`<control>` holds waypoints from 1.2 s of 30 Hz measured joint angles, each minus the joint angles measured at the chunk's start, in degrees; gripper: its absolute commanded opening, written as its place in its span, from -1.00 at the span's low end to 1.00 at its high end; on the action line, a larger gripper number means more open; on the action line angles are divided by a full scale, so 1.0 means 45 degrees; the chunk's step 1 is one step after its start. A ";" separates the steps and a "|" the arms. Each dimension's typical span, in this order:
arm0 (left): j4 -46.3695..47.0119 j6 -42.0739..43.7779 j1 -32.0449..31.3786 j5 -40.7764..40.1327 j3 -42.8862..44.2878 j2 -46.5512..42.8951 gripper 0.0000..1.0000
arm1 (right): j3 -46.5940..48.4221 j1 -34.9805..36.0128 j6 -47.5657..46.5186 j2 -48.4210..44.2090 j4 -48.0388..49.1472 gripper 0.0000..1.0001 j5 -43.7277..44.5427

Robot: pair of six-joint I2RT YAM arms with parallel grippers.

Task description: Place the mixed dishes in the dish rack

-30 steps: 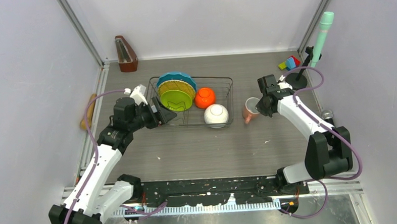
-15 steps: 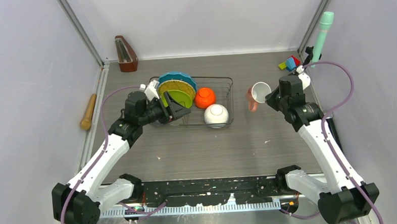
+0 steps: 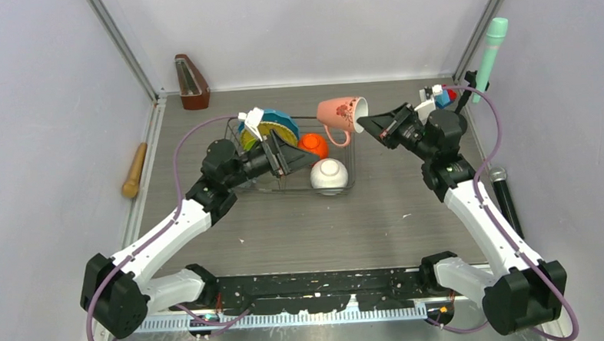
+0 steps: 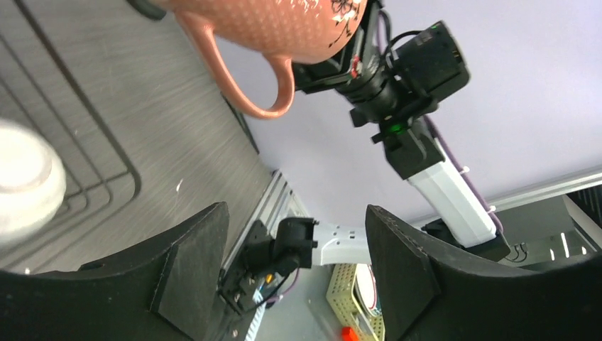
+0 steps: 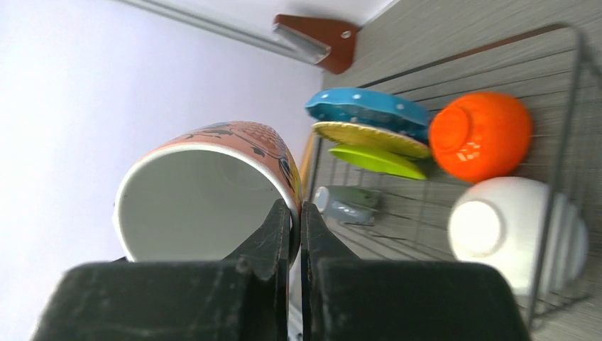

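Pink mug (image 3: 341, 112) is held aloft near dish rack (image 3: 354, 157) far right corner, its rim pinched by right gripper (image 3: 367, 121). Left gripper (image 3: 294, 157) is spread wide, nothing held.

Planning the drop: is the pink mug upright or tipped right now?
Tipped on its side: the pink mug's mouth faces sideways toward the right gripper, whose jaws pinch the rim.

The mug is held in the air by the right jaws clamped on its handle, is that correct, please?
Not quite: the right jaws are clamped on the rim of the mug, not on its handle, which hangs free. The right wrist view shows one jaw inside the rim and one outside.
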 measured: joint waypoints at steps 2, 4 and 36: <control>0.0845 -0.0049 -0.0019 -0.0063 0.0000 0.0141 0.40 | -0.0010 0.0000 0.0724 0.0413 0.0928 -0.99 -0.0748; 0.1481 -0.0039 -0.0078 -0.0165 0.0000 0.0355 0.36 | -0.0010 0.0039 0.1039 0.0520 0.1273 -0.99 -0.1059; 0.5090 -0.1171 -0.0826 -0.0185 0.1151 0.2919 -1.00 | -0.0874 0.1909 0.2234 0.0952 0.5119 0.15 -0.1666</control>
